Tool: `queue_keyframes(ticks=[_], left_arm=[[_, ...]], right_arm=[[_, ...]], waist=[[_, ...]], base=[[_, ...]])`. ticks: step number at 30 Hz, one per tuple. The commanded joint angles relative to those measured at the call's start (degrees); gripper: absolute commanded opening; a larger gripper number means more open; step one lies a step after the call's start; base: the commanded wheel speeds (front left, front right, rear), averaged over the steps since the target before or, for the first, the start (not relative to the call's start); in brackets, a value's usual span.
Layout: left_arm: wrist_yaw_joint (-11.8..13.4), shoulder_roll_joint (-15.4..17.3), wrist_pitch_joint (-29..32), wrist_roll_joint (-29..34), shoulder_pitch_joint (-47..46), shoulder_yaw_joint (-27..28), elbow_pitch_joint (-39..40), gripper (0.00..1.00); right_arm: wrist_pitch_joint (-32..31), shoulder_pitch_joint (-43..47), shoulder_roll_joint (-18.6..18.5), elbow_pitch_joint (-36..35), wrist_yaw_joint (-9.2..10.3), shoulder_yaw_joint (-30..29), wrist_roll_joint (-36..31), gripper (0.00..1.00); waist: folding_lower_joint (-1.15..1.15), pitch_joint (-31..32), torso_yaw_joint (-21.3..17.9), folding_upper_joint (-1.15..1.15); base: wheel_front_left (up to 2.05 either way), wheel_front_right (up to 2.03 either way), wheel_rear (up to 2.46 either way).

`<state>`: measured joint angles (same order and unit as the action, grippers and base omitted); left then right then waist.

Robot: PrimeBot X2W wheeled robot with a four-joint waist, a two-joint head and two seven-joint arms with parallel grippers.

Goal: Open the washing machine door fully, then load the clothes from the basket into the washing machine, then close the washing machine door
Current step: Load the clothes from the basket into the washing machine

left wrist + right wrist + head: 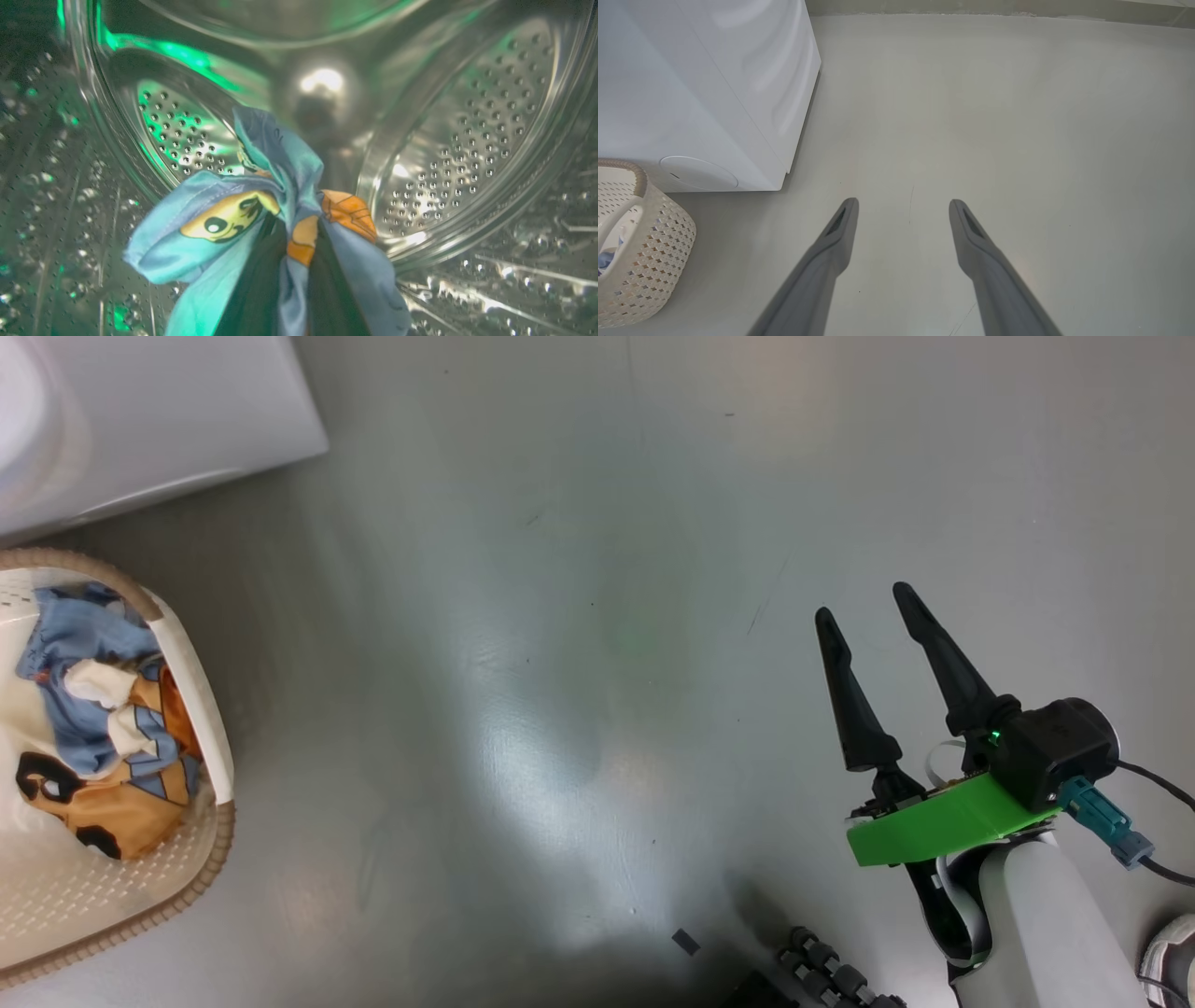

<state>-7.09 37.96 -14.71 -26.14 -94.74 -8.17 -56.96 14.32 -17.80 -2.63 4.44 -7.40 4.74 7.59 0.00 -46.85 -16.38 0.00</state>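
Observation:
In the left wrist view my left gripper [294, 224] reaches inside the washing machine's perforated steel drum [467, 130]. It is shut on a light blue garment [219, 219] with yellow and orange prints, which drapes over both dark fingers. More clothes [84, 644] lie in the cream basket [201, 709] at the head view's left edge, below the white washing machine [140, 420]. My right gripper [864, 602] hangs open and holds nothing above the bare floor, far right of the basket [654, 242] and the washing machine [691, 93]. The washing machine door is out of view.
Glossy grey floor [560, 663] spreads between the basket and my right arm. A shoe [1172, 957] shows at the head view's lower right corner. Dark rollers of my base [831, 971] sit at the bottom edge. A wall skirting [971, 7] runs along the far side.

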Motion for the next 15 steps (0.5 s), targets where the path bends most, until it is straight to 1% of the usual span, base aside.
queue_keyframes(ticks=[1, 8, 9, 10, 15], left_arm=[[-0.2, 2.3, -0.3, 0.6, 1.1, -0.6, 0.3, 0.0], [-0.3, 2.0, -0.3, 0.9, -0.2, -2.8, -5.0, 0.0], [-0.3, 2.1, -0.3, 1.0, -0.5, -3.0, -5.5, 0.36], [-0.3, 2.0, -0.3, 0.9, -0.7, -3.0, -6.1, 1.0], [-0.4, 2.1, -0.3, 0.7, -1.4, -3.9, -7.7, 1.0]], right_arm=[[0.7, 0.7, -0.2, -1.1, -0.09, 1.0, 0.4, 1.0], [0.7, 0.3, -0.2, -1.0, -0.09, 1.1, 0.6, 1.0], [0.7, 0.3, -0.2, -1.0, -0.09, 1.1, 0.6, 1.0], [0.7, 0.2, -0.2, -1.0, -0.09, 1.2, 0.7, 1.0], [0.7, 0.0, -0.2, -0.7, -0.09, 1.2, 0.8, 1.0]], waist=[[0.0, -0.1, 0.0, 0.0], [0.0, -0.4, -0.2, 0.0], [0.0, -0.3, -0.2, 0.0], [0.0, -0.3, -0.2, 0.0], [0.0, 0.1, -0.1, 0.0]], base=[[0.0, 0.0, 0.0], [0.0, 0.0, 0.0], [0.0, 0.0, 0.0], [0.0, 0.0, 0.0], [0.0, 0.0, 0.0]])
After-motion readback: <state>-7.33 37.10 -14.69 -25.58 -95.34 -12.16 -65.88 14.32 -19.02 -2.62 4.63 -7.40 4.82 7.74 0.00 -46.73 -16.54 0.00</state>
